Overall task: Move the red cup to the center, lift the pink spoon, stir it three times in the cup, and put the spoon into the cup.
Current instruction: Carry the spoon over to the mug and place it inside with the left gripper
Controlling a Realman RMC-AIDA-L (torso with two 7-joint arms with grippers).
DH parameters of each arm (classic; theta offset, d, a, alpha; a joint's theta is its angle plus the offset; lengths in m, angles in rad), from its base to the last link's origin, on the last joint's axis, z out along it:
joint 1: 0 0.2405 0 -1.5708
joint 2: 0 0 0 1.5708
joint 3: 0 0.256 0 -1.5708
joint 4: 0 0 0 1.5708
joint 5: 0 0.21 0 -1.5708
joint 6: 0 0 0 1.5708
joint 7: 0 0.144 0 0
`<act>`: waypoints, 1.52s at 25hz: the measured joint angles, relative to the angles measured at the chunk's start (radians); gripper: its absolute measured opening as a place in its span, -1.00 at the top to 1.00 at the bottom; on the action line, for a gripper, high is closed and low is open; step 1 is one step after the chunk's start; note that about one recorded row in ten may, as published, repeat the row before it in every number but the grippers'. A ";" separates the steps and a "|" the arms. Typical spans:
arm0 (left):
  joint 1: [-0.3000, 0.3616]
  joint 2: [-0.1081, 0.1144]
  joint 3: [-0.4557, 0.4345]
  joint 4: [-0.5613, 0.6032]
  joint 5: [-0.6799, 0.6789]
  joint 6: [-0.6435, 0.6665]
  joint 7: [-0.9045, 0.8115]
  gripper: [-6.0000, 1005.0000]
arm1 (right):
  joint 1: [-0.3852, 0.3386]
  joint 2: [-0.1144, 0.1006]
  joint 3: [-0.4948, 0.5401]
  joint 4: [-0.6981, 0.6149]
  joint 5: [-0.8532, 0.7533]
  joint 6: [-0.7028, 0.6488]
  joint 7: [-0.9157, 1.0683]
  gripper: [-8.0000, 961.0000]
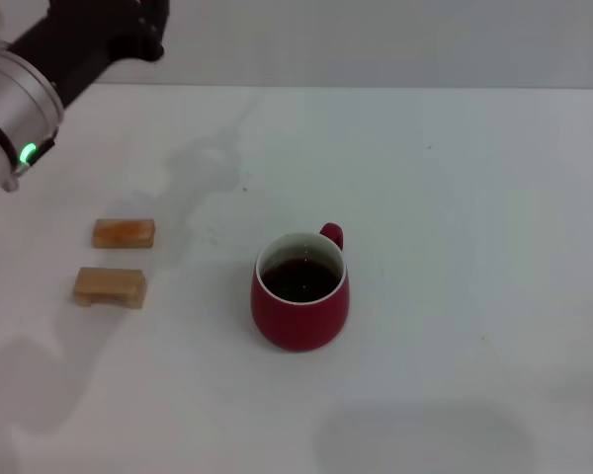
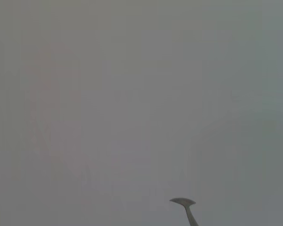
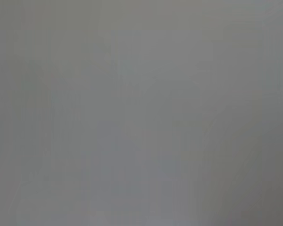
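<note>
The cup [image 1: 300, 291] stands upright just below the middle of the head frame on the white desk [image 1: 455, 197], handle toward the far side, dark liquid inside. Centering looks done. The left arm [image 1: 40, 84] is raised at the upper left of the frame; its fingers are out of sight, so I cannot tell their state. The spoon [image 2: 185, 207] shows only at the lower edge of the left wrist frame, its metal bowl and neck, seemingly carried. Two wooden blocks [image 1: 119, 259] lie at the left. The right gripper is unseen. Likely next: bring the spoon bowl over the cup and lower it to stir.
</note>
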 joint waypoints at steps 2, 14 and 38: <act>0.003 0.003 -0.015 0.001 0.003 0.004 -0.060 0.64 | 0.000 0.001 0.000 0.000 -0.001 0.001 0.000 0.99; 0.044 -0.081 -0.112 -0.099 0.129 0.268 -0.089 0.65 | -0.002 0.003 -0.014 0.002 0.004 0.004 0.000 0.99; 0.045 -0.168 -0.176 0.052 0.325 0.045 0.087 0.64 | 0.005 0.001 -0.024 0.019 0.000 0.014 0.009 0.99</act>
